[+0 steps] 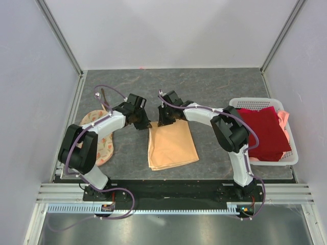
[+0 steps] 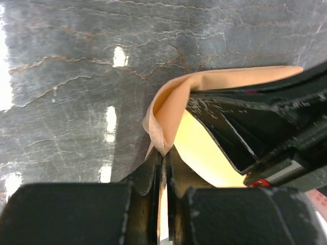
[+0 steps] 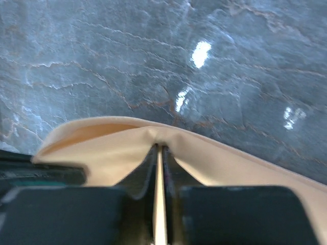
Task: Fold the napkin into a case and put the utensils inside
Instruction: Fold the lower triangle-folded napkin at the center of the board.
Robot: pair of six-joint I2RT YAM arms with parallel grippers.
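1. Closest to each wrist camera are my own black fingers (image 2: 71,214). My left pincer (image 2: 163,168) is clamped on a fold of the peach-orange napkin (image 2: 176,94), with the cloth squeezed thin between the two sides.
2. My right pincer (image 3: 160,153) is likewise closed on the napkin's edge. The cloth rises to a small peak where I bite it and droops away to both sides.
3. Seen from above, the two pincers sit side by side at the napkin's far edge, the left one near its far-left corner and the right one further along.
4. That napkin lies in the middle of the grey marbled worktop (image 1: 214,87), between my two arms. It is folded into a rough oblong, with layered edges showing along its near side.
5. Where I hold it the far edge curls up off the worktop, and the rest lies flat.
6. At far left a dark brown stick (image 1: 103,97) sits at the far end of a round cream cloth (image 1: 104,148) with orange print, which my left arm partly covers.
7. At the right edge a white lattice basket (image 1: 287,159) holds a dark red cloth (image 1: 263,132).
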